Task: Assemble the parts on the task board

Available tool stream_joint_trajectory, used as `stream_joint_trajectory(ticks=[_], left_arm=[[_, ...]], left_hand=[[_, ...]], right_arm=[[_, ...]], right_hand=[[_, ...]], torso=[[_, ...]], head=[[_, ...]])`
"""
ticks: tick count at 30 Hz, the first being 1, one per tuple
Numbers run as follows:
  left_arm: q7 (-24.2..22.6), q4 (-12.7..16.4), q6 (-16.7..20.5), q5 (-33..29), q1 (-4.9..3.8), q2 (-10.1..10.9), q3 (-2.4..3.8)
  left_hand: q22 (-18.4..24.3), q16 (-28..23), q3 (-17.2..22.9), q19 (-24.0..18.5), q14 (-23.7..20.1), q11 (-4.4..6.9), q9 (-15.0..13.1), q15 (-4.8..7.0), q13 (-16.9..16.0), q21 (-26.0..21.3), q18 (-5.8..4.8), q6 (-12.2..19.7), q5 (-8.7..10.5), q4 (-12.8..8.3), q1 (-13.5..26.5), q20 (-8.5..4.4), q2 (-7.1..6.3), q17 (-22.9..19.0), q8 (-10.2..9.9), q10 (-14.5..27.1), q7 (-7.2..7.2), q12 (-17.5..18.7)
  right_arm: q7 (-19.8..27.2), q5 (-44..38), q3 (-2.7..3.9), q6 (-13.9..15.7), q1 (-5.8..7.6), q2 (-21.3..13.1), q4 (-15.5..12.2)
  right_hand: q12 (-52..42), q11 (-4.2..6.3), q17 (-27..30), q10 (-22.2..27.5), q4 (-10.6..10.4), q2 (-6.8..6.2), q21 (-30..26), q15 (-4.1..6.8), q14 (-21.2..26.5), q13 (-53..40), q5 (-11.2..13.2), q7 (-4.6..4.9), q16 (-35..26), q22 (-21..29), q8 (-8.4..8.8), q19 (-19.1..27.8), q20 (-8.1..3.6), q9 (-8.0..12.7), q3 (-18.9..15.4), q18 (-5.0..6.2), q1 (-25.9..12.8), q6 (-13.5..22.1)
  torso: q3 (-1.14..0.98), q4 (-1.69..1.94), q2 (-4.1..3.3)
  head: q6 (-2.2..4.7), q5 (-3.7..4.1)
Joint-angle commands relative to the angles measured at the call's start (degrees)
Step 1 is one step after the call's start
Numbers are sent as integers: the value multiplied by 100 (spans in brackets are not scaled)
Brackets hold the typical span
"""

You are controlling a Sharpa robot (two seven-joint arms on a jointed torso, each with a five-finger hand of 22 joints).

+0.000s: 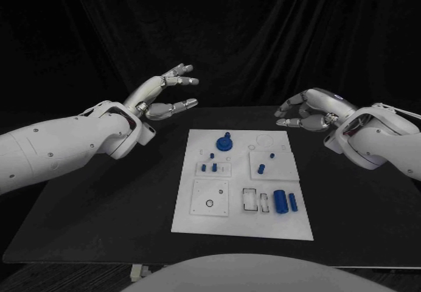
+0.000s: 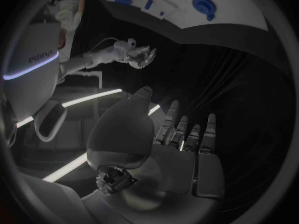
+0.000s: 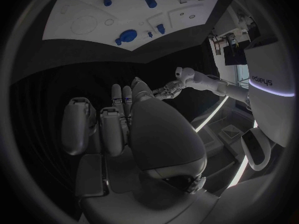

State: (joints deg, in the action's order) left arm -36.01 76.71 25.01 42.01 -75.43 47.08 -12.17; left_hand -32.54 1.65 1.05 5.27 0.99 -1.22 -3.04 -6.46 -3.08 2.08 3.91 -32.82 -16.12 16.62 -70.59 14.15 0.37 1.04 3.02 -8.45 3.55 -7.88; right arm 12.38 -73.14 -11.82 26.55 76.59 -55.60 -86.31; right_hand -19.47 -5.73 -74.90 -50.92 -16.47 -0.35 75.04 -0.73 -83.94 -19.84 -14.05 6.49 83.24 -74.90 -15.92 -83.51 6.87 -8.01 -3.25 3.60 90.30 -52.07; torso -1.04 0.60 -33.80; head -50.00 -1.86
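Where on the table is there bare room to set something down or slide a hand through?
Bare black table lies on both sides of the white board, wider on the left, plus a strip along the near edge. The board is crowded: blue round part, small pegs, blue cylinders. The left robot hand and right robot hand hang above the far corners.

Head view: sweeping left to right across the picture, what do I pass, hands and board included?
Left hand → task board, carrying the blue round part and then the blue cylinder → right hand.
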Motion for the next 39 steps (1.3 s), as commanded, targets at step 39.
stream_joint_trajectory(ticks=[39], left_arm=[[-1123,417,-2804,-4037,483,184,0]], left_hand=[[2572,-165,-1512,-473,-99,285,302,-37,305,-129,629,3273,711,17,347,193,729,-104,-300,847,-1411,775]], right_arm=[[-665,-1454,0,-782,-728,317,603]], right_hand=[[204,27,-494,-45,1,-749,64,59,-303,870,639,117,89,-1043,620,-69,-72,124,1017,-8,-773,-10]], torso=[[21,11,-8]], head=[[118,366]])
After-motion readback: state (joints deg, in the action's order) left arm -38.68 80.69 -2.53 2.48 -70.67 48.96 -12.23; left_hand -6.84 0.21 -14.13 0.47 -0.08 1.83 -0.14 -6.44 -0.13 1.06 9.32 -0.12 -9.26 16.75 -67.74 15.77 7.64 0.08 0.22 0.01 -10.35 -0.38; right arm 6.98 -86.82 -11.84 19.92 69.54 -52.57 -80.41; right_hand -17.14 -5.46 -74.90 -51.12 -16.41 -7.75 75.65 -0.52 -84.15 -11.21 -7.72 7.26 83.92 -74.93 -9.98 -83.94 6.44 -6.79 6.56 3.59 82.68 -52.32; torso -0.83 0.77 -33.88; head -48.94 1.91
